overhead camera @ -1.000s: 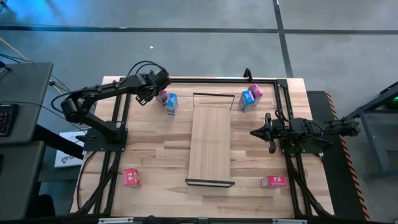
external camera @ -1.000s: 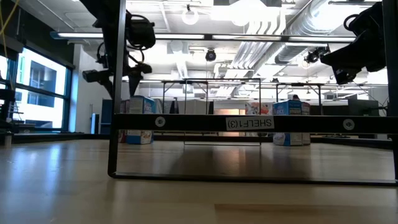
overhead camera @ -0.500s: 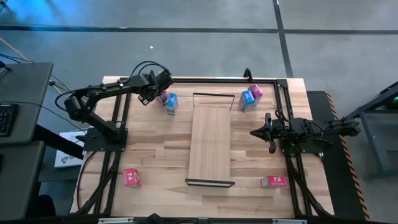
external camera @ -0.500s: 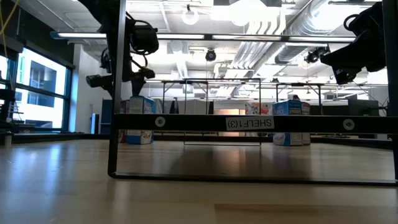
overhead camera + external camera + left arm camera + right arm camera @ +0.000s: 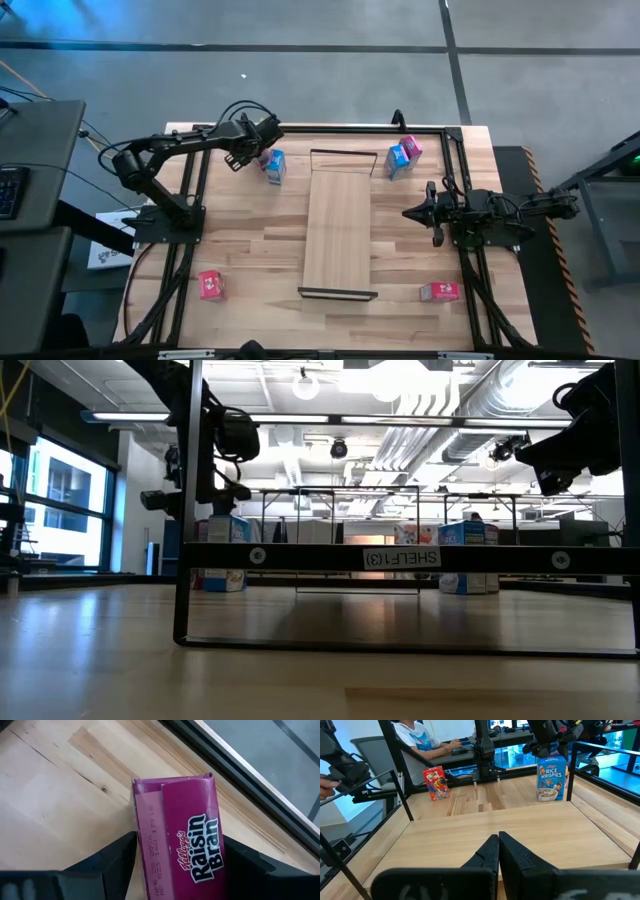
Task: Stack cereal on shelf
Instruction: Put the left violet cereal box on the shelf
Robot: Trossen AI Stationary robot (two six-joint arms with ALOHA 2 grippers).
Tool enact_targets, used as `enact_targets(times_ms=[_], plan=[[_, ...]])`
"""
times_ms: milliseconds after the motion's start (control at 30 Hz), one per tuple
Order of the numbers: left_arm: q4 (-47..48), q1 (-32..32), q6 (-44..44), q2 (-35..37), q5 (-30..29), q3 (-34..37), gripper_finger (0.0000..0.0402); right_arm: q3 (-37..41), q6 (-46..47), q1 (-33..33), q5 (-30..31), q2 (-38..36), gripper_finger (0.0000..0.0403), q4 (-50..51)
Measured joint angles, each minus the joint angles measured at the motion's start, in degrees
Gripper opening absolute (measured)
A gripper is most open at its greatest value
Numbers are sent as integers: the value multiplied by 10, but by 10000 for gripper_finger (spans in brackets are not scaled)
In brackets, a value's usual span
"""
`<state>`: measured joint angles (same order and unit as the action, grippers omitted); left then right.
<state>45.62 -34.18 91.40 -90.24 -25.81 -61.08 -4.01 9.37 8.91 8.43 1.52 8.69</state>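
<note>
Around your workstation: the wood-plank table fills the middle of the overhead frame, set on a grey floor crossed by dark seams. At the far left edge you see a dark desk with a keyboard on it. From table height, your view runs under ceiling lamps and pale ducts, with bright windows at left. In the right wrist picture, a seated person works at upper left.
</note>
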Motion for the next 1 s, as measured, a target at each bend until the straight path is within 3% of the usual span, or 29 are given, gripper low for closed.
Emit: enact_targets(times_ms=[300,667,833,1000], plan=[[3,-15,-9,0,1,0,236,0,0,0,0,0,0,0],[5,-22,-15,2,14,0,145,0,0,0,0,0,0,0],[10,-23,-33,27,1,0,118,0,0,0,0,0,0,0],[20,-39,-70,92,-37,0,115,0,0,0,0,0,0,0]])
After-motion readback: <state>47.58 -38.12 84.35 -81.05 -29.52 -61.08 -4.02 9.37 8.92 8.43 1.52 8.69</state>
